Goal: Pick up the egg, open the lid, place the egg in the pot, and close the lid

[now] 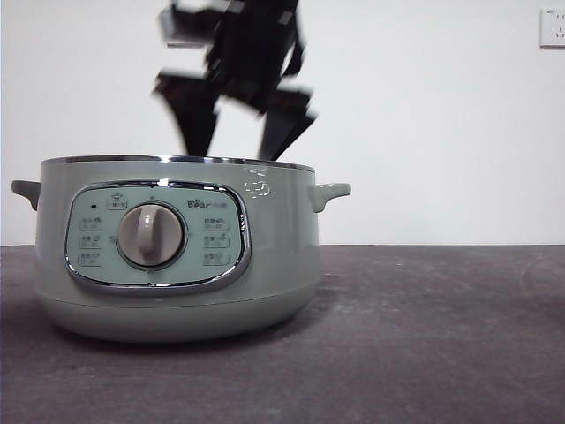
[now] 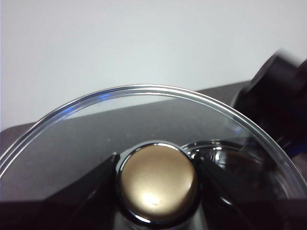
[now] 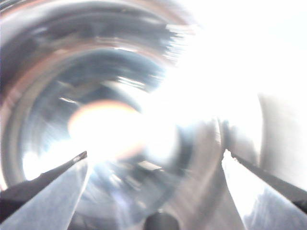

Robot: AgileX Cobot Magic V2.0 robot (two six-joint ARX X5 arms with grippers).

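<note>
Standing near the camera on a dark table (image 1: 424, 353), the sage-green pot (image 1: 274, 265) has no lid on it. Just above its rim, the right gripper (image 1: 238, 132) hangs blurred, jaws spread wide and holding nothing; below it a blurred orange glow, perhaps the egg (image 3: 108, 129), lies inside the pot. The left gripper (image 2: 157, 167) clamps the knob of the glass lid (image 2: 144, 124), held off the pot.

The dark grey table (image 1: 424, 353) carries only the sage-green pot (image 1: 282, 265)
</note>
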